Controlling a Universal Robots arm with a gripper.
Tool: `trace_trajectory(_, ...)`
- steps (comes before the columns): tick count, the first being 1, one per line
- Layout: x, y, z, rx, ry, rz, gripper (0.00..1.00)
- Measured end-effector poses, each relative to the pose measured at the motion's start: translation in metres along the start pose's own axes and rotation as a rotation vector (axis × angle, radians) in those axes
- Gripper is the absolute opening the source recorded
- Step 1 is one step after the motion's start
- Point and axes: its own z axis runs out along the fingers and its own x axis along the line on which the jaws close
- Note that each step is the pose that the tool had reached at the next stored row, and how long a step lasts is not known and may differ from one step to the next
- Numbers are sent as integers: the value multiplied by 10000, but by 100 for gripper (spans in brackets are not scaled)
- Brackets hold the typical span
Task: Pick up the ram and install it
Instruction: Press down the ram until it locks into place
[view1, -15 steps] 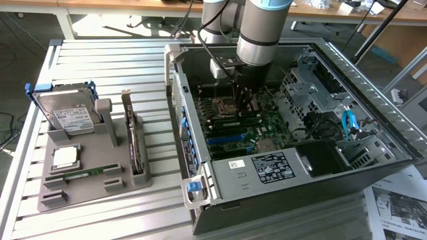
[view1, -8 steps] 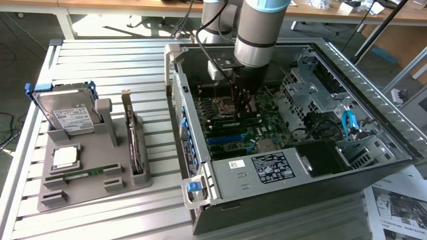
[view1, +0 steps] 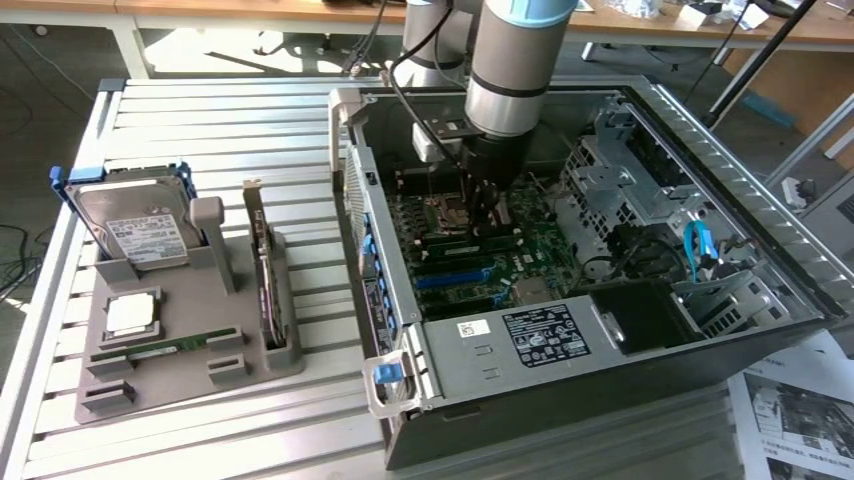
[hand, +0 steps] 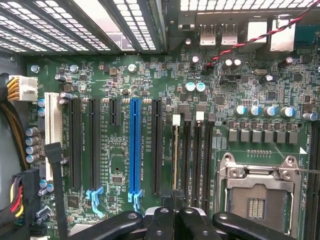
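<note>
My gripper (view1: 483, 208) reaches down inside the open computer case (view1: 387, 300), over the green motherboard (view1: 541, 250). In the wrist view its fingertips (hand: 167, 207) stand close together at one end of a memory slot. The ram (hand: 175, 155) shows edge-on as a thin tan strip along that slot, running from the fingertips to a white latch (hand: 176, 119). My gripper (hand: 174, 205) looks shut on it. Another green ram stick (view1: 167, 348) lies in the grey holder (view1: 200, 300) outside the case.
Beside the slot are three more memory slots (hand: 197, 155), the bare processor socket (hand: 257, 195) and a blue card slot (hand: 134, 145). The holder also carries a hard drive (view1: 134, 225), a silver processor chip (view1: 131, 313) and a dark expansion card (view1: 267, 270). Papers (view1: 801, 410) lie by the case.
</note>
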Motion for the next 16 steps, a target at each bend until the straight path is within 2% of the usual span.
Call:
trace_trajectory(3,0,-1,-19,8,-16,3,11)
trace_trajectory(4,4,-2,-71,11,-23,5,11)
trace_trajectory(7,22,-7,-238,3,3,1,11)
trace_trajectory(8,33,-10,-348,1,10,0,11)
trace_trajectory(10,43,-12,-446,3,9,1,11)
trace_trajectory(13,64,-18,-661,2,10,1,11)
trace_trajectory(16,74,-21,-762,1,11,1,11)
